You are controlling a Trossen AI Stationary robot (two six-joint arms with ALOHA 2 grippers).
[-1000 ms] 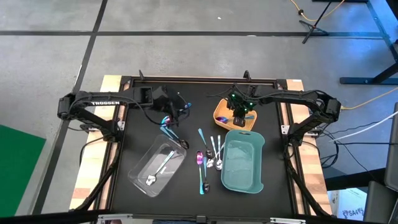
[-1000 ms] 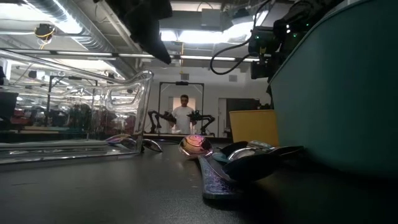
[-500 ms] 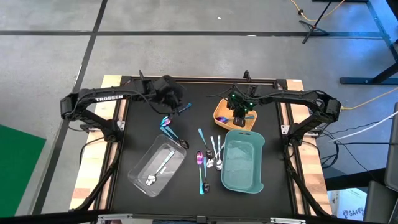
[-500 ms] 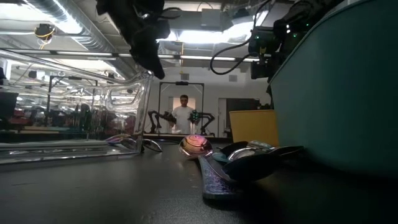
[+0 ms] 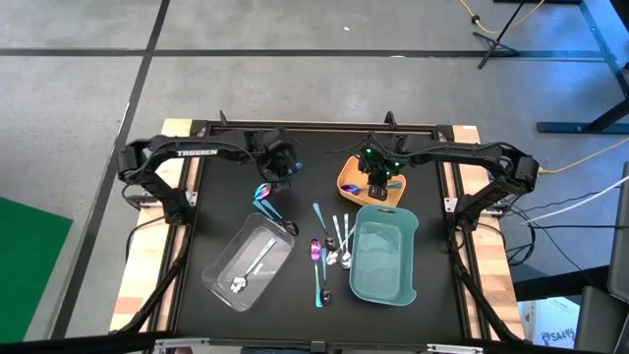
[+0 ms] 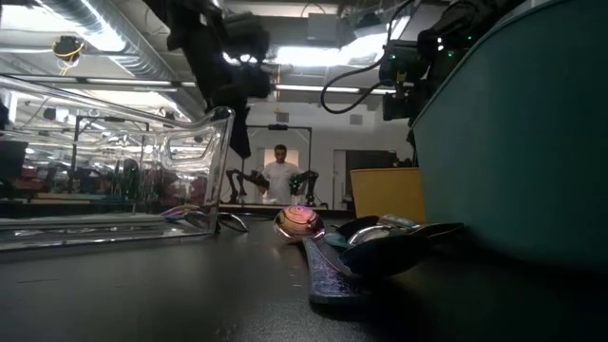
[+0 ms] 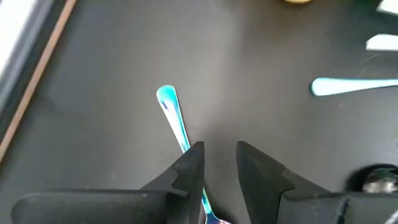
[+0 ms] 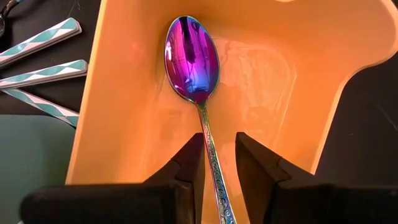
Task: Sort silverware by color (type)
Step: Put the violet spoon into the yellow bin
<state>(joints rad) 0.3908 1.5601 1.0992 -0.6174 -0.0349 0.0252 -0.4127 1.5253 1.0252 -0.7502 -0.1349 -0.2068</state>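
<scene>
My left gripper (image 5: 285, 173) points down, open, over a blue iridescent spoon (image 7: 173, 115) that lies flat on the black table by the clear tray's far corner (image 5: 263, 193). The spoon's handle runs under one finger in the left wrist view; I see no touch. My right gripper (image 5: 376, 189) is open over the yellow tray (image 5: 354, 177). A purple iridescent spoon (image 8: 193, 59) lies in that tray, its handle (image 8: 210, 155) between my fingers, apart from both. More silverware (image 5: 329, 246) lies between the clear tray (image 5: 246, 264) and the teal tray (image 5: 385, 258).
The clear tray holds a silver spoon (image 5: 241, 283). Teal-handled utensils (image 8: 43, 68) lie beside the yellow tray. The low view shows the loose pile (image 6: 370, 237) close up, the teal tray's wall (image 6: 513, 142), and a person (image 6: 281, 176) standing far off in the room.
My left gripper has come down over the blue spoon, tipping until its fingers point down. My right gripper has stayed over the yellow tray.
</scene>
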